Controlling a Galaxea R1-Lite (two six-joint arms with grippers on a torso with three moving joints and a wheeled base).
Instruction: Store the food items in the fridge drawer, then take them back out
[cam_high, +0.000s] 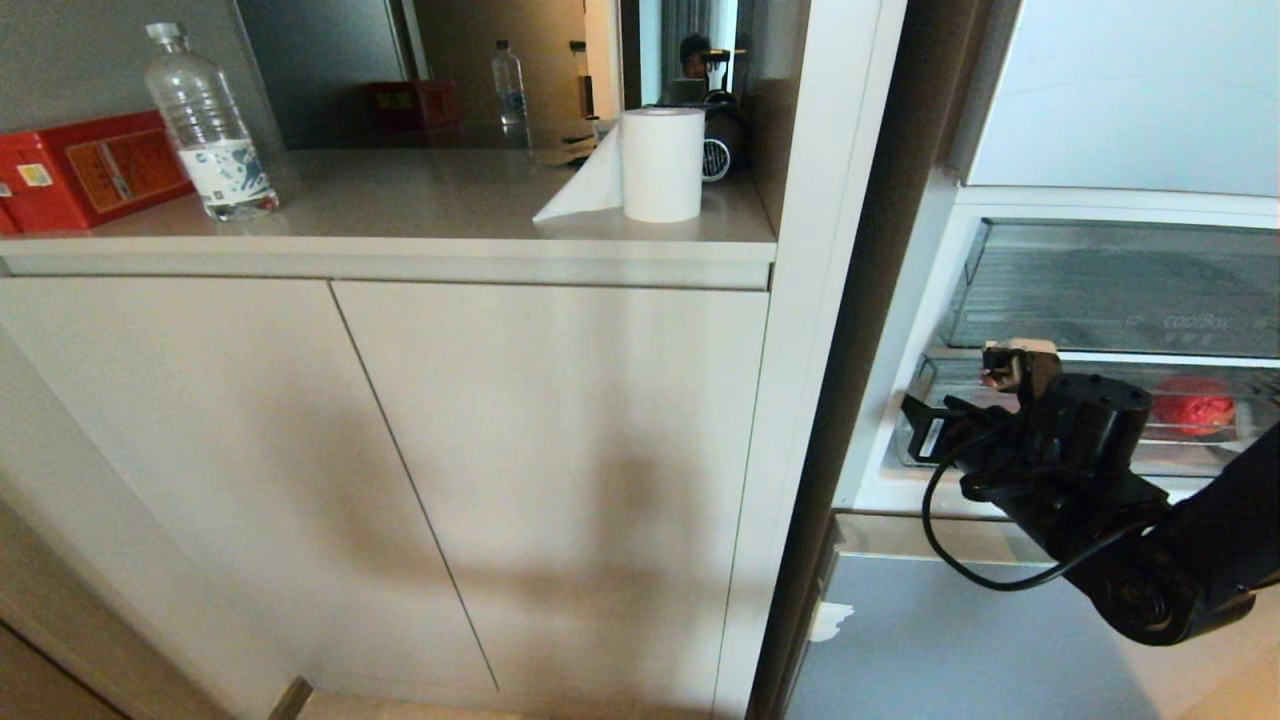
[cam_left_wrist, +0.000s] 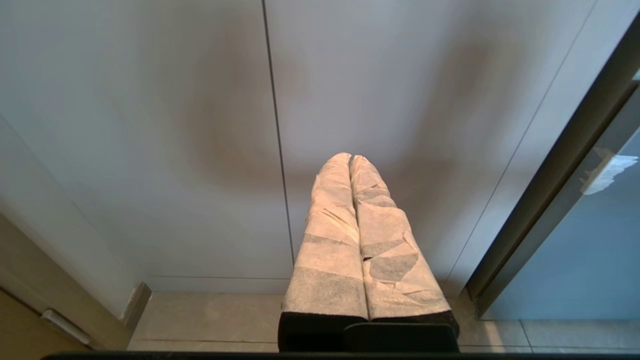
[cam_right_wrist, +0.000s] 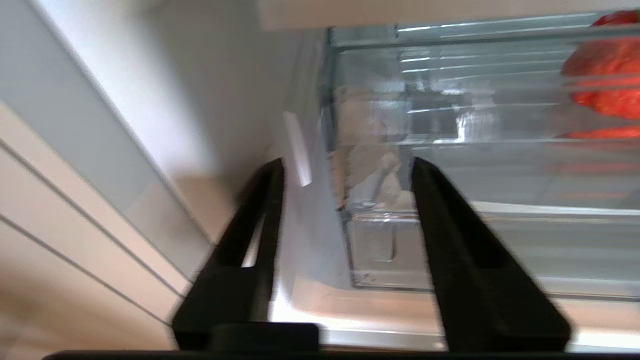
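Observation:
The fridge drawer (cam_high: 1190, 452) is a shallow clear tray under a taller clear bin. A deep red, rough-skinned fruit (cam_high: 1195, 403) lies in the drawer towards its right end, seen through the clear wall (cam_right_wrist: 607, 80). My right gripper (cam_high: 1005, 365) hovers at the drawer's left front corner (cam_right_wrist: 380, 240). Its jaws are open, with nothing between the black fingers (cam_right_wrist: 345, 167). The fruit lies well to the right of it, untouched. My left gripper (cam_left_wrist: 350, 157) is parked low facing the cabinet doors, its taped fingers pressed together and empty.
The taller clear bin (cam_high: 1120, 290) sits just above the drawer. A grey-blue lower fridge door (cam_high: 950, 640) is below. Left of the fridge stand white cabinet doors (cam_high: 550, 480) under a counter with a paper roll (cam_high: 662, 163), a water bottle (cam_high: 208, 125) and a red box (cam_high: 90, 170).

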